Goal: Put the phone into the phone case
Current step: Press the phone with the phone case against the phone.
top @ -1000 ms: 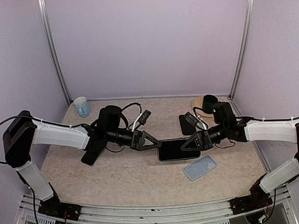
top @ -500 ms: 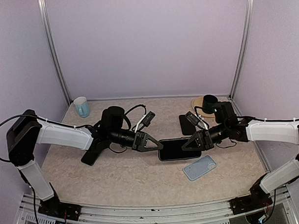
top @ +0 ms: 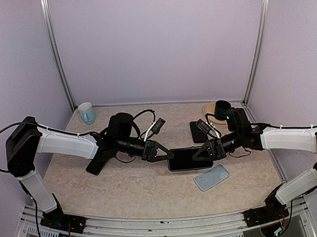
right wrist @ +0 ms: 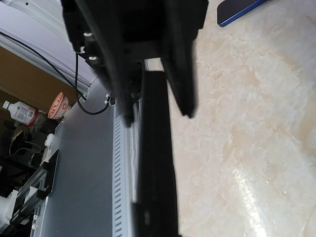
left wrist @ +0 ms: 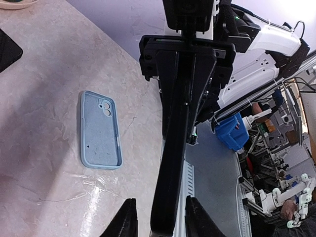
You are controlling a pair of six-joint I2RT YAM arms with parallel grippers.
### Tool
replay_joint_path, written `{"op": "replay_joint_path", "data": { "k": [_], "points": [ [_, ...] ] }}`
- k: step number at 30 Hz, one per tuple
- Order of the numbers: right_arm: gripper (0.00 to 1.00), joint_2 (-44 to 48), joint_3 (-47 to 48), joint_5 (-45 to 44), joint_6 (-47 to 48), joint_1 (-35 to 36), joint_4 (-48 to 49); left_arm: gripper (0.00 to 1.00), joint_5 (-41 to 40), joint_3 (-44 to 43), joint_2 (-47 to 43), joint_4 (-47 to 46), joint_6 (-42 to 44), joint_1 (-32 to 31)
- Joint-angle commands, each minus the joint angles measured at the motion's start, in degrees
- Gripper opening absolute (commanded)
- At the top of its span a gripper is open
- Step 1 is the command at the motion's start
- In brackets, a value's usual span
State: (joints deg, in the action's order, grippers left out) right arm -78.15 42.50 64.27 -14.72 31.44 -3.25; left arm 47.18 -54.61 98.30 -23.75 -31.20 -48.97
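The black phone (top: 185,158) hangs level well above the table between both arms. My right gripper (top: 198,153) is shut on its right end. My left gripper (top: 170,154) straddles the left end. In the left wrist view the phone (left wrist: 174,163) shows edge-on between the fingertips (left wrist: 126,221), with a gap on each side, so these jaws are open. In the right wrist view the phone (right wrist: 154,163) is a blurred dark bar running away from the camera. The light blue phone case (top: 211,177) lies hollow side up on the table, in front of and to the right of the phone (left wrist: 100,131).
A pale blue mug (top: 86,112) stands at the back left. At the back right, a black cup (top: 221,106) sits on a tan plate. A flat black item (top: 198,131) lies behind the phone, another (top: 97,165) under the left arm. Loose cables (top: 148,125) trail behind the left wrist.
My left gripper slid slightly right along the phone's left end, its jaws narrowing from wide to a small gap. The right gripper and the phone have barely moved.
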Motion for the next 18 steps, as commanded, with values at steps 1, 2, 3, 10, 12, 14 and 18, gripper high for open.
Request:
{"op": "replay_joint_path", "data": {
  "k": [1,2,3,10,12,14,18],
  "points": [
    [0.00,1.70,1.60,0.68,-1.66,0.49,4.98,0.49,-2.84,-0.76,-1.84,-0.43,0.71,-0.44],
    [0.00,2.36,1.50,0.56,-2.50,0.27,6.20,0.52,-2.65,-0.45,-1.81,-0.85,0.37,-0.43],
    [0.00,3.07,1.45,0.59,-3.24,-0.06,7.17,0.54,-2.41,-0.09,-1.80,-1.42,-0.02,-0.38],
    [0.00,5.57,1.33,1.89,-6.45,-1.18,11.12,0.60,-0.87,1.59,-1.50,-4.90,-2.12,-0.40],
    [0.00,5.89,0.75,1.94,-7.32,-1.21,12.42,0.60,-0.54,1.57,-1.30,-5.43,-2.40,-0.59],
    [0.00,5.78,0.48,1.50,-7.71,-1.29,12.83,0.58,0.20,0.96,-0.78,-5.82,-3.05,-0.75],
    [0.00,5.70,0.43,1.32,-8.26,-1.38,13.58,0.53,0.98,0.17,-0.30,-6.21,-3.34,-1.19]
  ]
}}
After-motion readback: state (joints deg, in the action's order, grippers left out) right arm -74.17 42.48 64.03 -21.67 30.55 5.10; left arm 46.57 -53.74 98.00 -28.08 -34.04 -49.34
